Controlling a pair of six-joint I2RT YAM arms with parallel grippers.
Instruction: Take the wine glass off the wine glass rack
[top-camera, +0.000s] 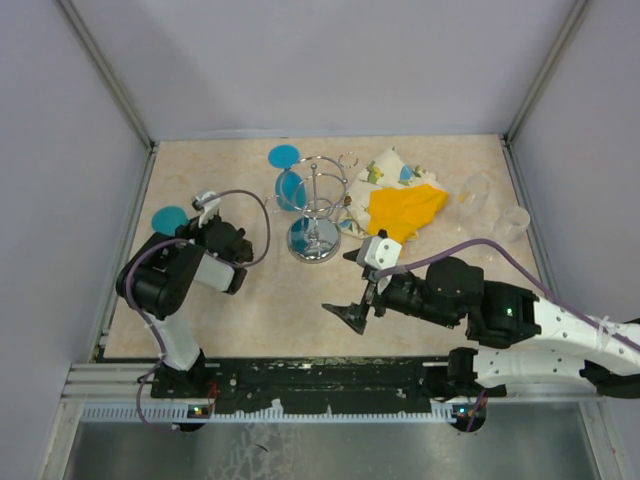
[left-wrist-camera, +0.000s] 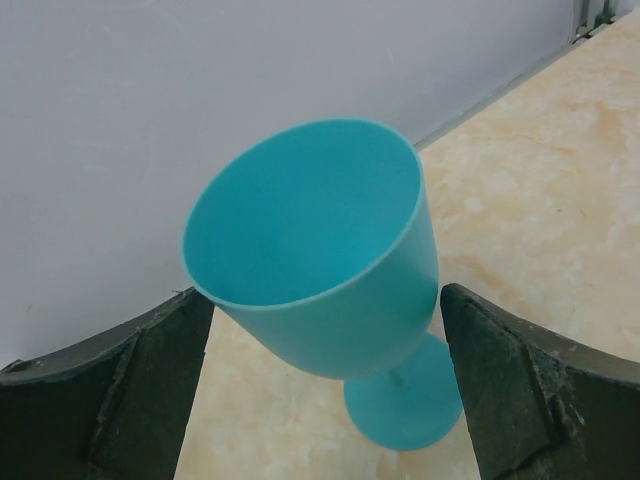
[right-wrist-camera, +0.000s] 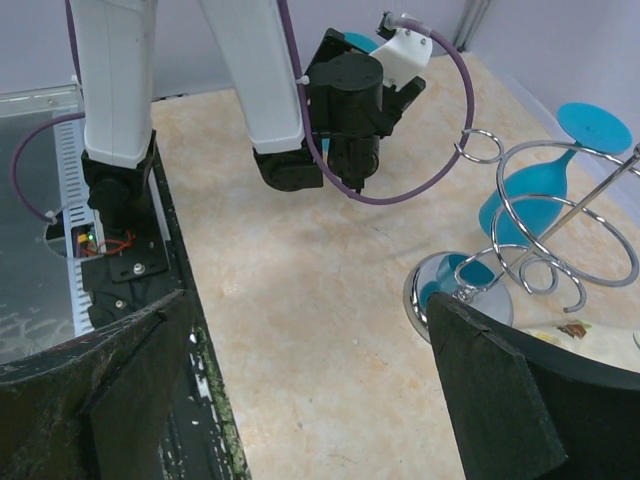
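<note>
Looking at the wine glass (top-camera: 290, 188): it hangs on the back-left side of the wine glass rack (top-camera: 316, 215), bowl low by the pole, foot up and tipped toward the back wall. The left gripper (left-wrist-camera: 322, 293) is spread wide around a second teal glass (left-wrist-camera: 320, 240) standing on the table (top-camera: 420, 290), not pinching it. The right gripper (right-wrist-camera: 308, 300) is spread too, empty, on the rack's near-right side. I'd say the left one is nearer.

The left arm (top-camera: 180, 280) and right arm (top-camera: 520, 320) share black joints and white links. A purple cable (right-wrist-camera: 470, 100) loops along each. Fingers (right-wrist-camera: 520, 400) are dark, scuffed wedges.
</note>
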